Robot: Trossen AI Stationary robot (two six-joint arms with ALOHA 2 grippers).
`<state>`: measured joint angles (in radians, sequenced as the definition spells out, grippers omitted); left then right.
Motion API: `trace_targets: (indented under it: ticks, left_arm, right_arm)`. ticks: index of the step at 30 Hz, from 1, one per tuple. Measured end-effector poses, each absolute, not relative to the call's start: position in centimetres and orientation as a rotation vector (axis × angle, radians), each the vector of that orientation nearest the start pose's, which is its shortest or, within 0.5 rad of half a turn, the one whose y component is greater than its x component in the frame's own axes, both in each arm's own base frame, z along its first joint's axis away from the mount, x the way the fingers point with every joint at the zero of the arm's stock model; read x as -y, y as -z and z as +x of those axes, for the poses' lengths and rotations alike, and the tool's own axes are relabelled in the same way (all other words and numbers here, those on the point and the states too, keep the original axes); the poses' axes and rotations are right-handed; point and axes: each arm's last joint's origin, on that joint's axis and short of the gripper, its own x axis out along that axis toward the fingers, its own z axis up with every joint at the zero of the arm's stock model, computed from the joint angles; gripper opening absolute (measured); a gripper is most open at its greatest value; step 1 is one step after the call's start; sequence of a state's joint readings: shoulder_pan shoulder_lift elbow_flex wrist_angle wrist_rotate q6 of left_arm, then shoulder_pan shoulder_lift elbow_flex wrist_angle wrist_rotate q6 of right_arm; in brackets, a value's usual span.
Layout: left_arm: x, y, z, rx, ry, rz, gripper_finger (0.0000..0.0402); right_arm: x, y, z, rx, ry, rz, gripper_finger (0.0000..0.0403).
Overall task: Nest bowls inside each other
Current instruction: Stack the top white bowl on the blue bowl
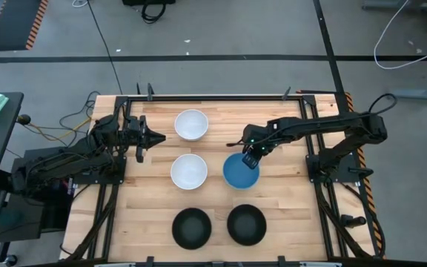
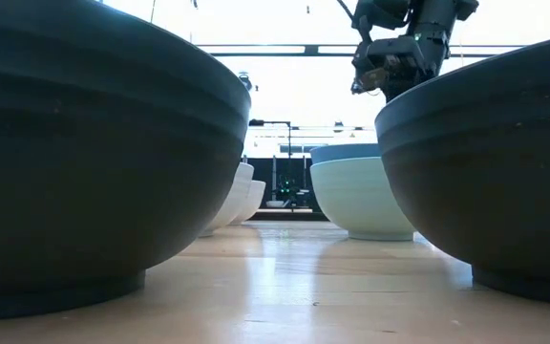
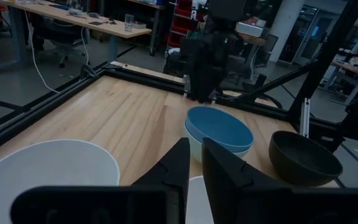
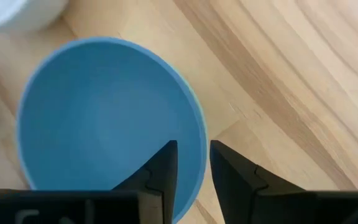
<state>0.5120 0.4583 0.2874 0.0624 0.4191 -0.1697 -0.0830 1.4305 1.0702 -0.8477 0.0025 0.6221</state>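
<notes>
**Blue bowl nested in mint; pincer over its rim**

The right pincer [image 1: 250,160] hangs just above the far rim of the blue bowl [image 1: 240,172], its fingers a narrow slot apart and pinching nothing, the rim lying under that slot; if they close there and lift, I judge the blue bowl may come back out of its nest, or drag the pair across the worktop [image 1: 288,215]; a tilted lift could tip both.

The blue bowl sits inside the pale mint bowl [image 3: 194,142], whose rim shows just beneath it; the two white bowls [image 1: 190,124] [image 1: 189,171] and the two black bowls [image 1: 191,227] [image 1: 246,225] stand apart and hold nothing.

The left pincer [image 1: 156,136] waits at the left edge near the far white bowl, fingers nearly together, holding nothing.
</notes>
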Motion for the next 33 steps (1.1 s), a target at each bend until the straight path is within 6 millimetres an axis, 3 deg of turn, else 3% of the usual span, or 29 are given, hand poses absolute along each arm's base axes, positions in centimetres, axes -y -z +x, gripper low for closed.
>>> trace_targets:
  ticks: [6, 18, 22, 28, 33]
  left_arm:
    - [-5.3, -22.8, 11.8, -0.089, -0.101, -0.218, 0.0053]
    - [-5.3, -22.8, 11.8, -0.089, -0.101, -0.209, 0.0049]
    - [-5.3, -22.8, 11.8, -0.090, -0.100, -0.193, 0.0053]
    - [-5.3, -22.8, 11.8, -0.091, -0.099, -0.168, 0.0053]
    - [-5.3, -22.8, 11.8, -0.090, -0.099, -0.166, 0.0048]
  right_arm:
    - [3.1, -26.8, 26.9, -1.040, 0.466, 0.581, 0.0102]
    - [7.6, -31.5, 31.3, -0.864, 0.508, 0.566, 0.0094]
    - [9.1, -31.4, 33.4, -0.868, 0.505, 0.566, 0.0097]
    - [11.6, -29.2, 37.0, -0.933, 0.469, 0.549, 0.0098]
    - [14.2, -28.4, 39.5, -0.938, 0.472, 0.556, 0.0098]
